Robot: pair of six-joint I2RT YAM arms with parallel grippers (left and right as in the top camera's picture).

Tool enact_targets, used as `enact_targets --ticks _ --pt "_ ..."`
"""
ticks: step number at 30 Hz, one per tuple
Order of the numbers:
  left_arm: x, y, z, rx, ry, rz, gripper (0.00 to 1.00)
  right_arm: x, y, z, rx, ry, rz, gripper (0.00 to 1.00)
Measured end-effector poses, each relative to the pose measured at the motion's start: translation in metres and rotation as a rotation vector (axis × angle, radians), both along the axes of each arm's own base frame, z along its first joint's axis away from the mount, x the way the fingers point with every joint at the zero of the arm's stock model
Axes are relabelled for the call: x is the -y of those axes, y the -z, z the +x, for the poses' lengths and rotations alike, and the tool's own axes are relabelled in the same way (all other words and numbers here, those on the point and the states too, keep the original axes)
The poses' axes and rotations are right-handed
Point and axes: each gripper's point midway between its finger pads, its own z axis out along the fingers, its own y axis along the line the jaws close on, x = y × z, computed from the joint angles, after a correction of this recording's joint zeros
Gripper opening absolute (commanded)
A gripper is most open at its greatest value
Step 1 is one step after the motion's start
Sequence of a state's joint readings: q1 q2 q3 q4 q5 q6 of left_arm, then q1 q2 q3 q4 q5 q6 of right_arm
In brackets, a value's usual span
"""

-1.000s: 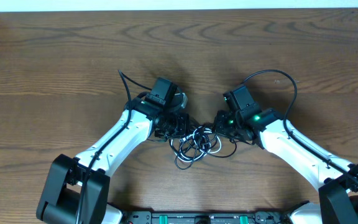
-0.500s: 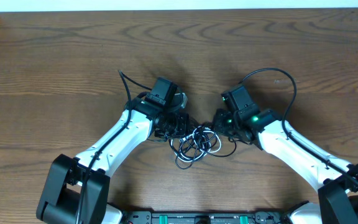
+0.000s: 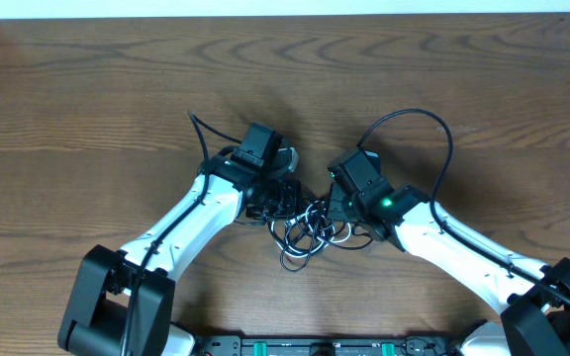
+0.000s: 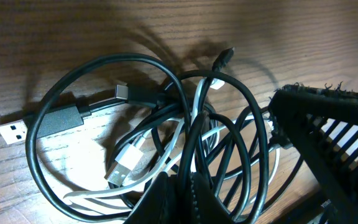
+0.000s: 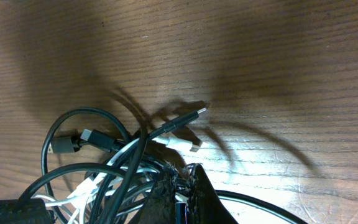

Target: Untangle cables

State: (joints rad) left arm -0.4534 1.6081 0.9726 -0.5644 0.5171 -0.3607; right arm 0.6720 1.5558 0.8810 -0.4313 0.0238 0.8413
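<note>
The cables (image 3: 310,229) lie in one tangled heap of black loops and a white cord at the table's middle, between the two arms. My left gripper (image 3: 279,200) sits at the heap's left edge. In the left wrist view it (image 4: 182,190) is shut on a black cable loop (image 4: 194,130), with a white cord's plug (image 4: 126,167) beside it. My right gripper (image 3: 338,205) presses in at the heap's right edge. The right wrist view shows it (image 5: 188,183) shut on nothing, with strands of the cables (image 5: 114,168) behind its fingers. A black plug end (image 5: 197,112) and a white one (image 5: 194,147) stick out just beyond it.
The right arm's own thick black wire (image 3: 445,133) arches over the brown wooden table (image 3: 87,109). A flat silver plug (image 4: 11,131) lies loose at the heap's edge. The table's far edge (image 3: 265,10) runs along the top, a pale strip beyond it.
The right arm has swung left and turned, bringing its gripper closer into the heap; its wire arch moved left with it. The left arm stayed put.
</note>
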Motion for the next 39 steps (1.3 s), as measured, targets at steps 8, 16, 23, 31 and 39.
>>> enact_targets --ticks 8,16,23,31,39 --pt "0.000 0.000 0.000 0.000 0.000 0.000 0.08 -0.005 0.000 -0.004 -0.024 -0.001 0.028 0.01" --pt "0.000 0.000 0.001 0.004 0.000 -0.002 0.09 -0.011 -0.004 0.002 0.040 0.028 0.016 0.30" --pt "0.000 0.000 0.001 0.005 0.000 -0.002 0.09 -0.011 -0.009 0.010 0.031 0.050 0.074 0.36" --pt "-0.002 0.001 0.003 0.012 -0.005 0.014 0.13 -0.012 -0.025 0.010 0.017 0.047 0.156 0.33" --pt "0.000 0.000 0.009 0.046 -0.003 0.007 0.52 0.001 -0.011 -0.012 -0.101 0.099 0.115 0.01"
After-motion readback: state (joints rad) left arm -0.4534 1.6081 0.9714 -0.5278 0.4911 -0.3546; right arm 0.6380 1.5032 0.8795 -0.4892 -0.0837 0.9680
